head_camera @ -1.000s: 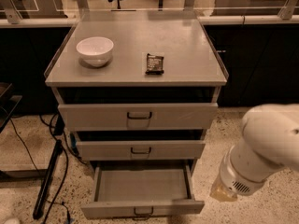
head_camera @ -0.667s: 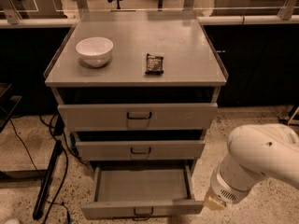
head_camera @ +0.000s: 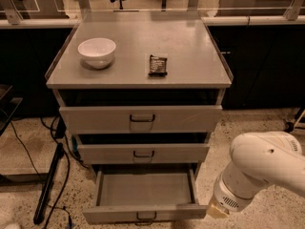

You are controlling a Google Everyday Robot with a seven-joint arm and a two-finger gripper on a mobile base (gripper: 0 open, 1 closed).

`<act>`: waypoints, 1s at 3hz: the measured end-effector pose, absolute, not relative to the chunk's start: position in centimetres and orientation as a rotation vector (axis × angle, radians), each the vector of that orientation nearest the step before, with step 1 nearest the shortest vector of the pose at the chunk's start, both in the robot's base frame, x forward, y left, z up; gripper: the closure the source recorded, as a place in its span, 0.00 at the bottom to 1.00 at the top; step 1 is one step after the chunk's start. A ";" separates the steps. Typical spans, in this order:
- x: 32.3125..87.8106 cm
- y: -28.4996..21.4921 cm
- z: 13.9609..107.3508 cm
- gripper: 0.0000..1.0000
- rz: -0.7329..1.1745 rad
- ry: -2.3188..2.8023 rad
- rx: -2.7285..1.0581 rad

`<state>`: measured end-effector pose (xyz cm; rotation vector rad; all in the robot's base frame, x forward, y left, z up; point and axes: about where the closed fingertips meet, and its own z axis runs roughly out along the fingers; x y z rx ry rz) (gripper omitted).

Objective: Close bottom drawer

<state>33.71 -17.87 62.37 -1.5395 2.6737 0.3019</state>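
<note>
The bottom drawer [head_camera: 114,214] of the grey cabinet is pulled far out, and its inside looks empty. Its low front panel carries a small dark loop handle [head_camera: 146,217] at the bottom edge of the view. The middle drawer [head_camera: 143,153] and top drawer [head_camera: 141,119] above it stand slightly out. My white arm [head_camera: 259,171] reaches in from the lower right. Its tan gripper end [head_camera: 218,209] is just right of the bottom drawer's front right corner. The gripper itself is in view, near the bottom edge.
A white bowl [head_camera: 96,52] and a dark snack packet [head_camera: 157,64] sit on the cabinet top [head_camera: 190,56]. A dark stand and cables [head_camera: 50,185] lie on the speckled floor to the left. Dark cabinets stand behind on both sides.
My arm has moved left and down, bringing its gripper end close to the bottom drawer's front right corner. The drawers have not moved.
</note>
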 end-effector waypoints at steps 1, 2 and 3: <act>33.9 -18.2 59.1 1.00 0.334 2.733 -1.452; 35.3 -18.5 53.7 1.00 0.389 2.786 -1.365; 36.8 -18.0 49.1 1.00 0.448 2.821 -1.316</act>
